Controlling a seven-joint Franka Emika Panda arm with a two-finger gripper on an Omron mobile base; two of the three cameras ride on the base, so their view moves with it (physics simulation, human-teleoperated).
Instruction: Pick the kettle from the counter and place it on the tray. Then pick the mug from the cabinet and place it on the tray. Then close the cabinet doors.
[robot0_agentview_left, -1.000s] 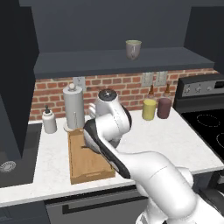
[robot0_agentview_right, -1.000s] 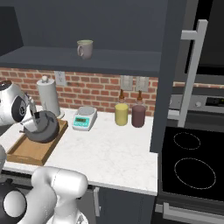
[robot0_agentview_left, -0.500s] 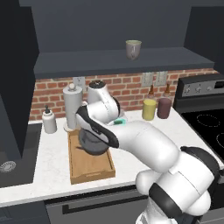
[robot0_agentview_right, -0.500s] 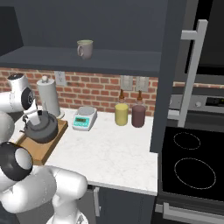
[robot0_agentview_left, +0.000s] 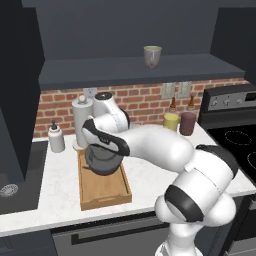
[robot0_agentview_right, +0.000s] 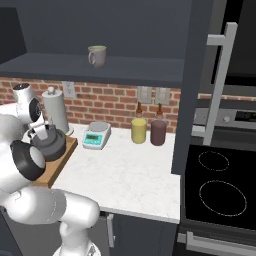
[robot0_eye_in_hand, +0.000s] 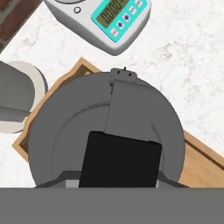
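The dark grey kettle (robot0_agentview_left: 102, 161) (robot0_agentview_right: 51, 146) is at the far end of the wooden tray (robot0_agentview_left: 106, 192) (robot0_agentview_right: 59, 167) on the white counter (robot0_agentview_left: 150, 176). I cannot tell whether its base touches the tray floor. My gripper (robot0_agentview_right: 43, 131) comes down from above and is shut on the kettle's black arched handle. In the hand view the kettle (robot0_eye_in_hand: 65, 131) lies straight below, and its handle hides my fingers. The grey-green mug (robot0_agentview_left: 152, 56) (robot0_agentview_right: 97, 55) stands on the shelf of the open cabinet (robot0_agentview_left: 125, 71). One cabinet door (robot0_agentview_right: 200, 85) stands open at the right.
A tall paper towel roll (robot0_agentview_left: 80, 119) (robot0_agentview_right: 55, 111) stands just behind the tray, with a white bottle (robot0_agentview_left: 56, 138) to its left. A digital scale (robot0_agentview_right: 97, 135) (robot0_eye_in_hand: 105, 19) sits right of the tray, with yellow (robot0_agentview_right: 138, 130) and maroon (robot0_agentview_right: 158, 132) canisters beyond. The stove (robot0_agentview_right: 220, 186) lies at the right.
The arm has folded over to the left and its elbow now stands out to the right of the tray. The kettle has stayed over the tray's far end, still gripped.
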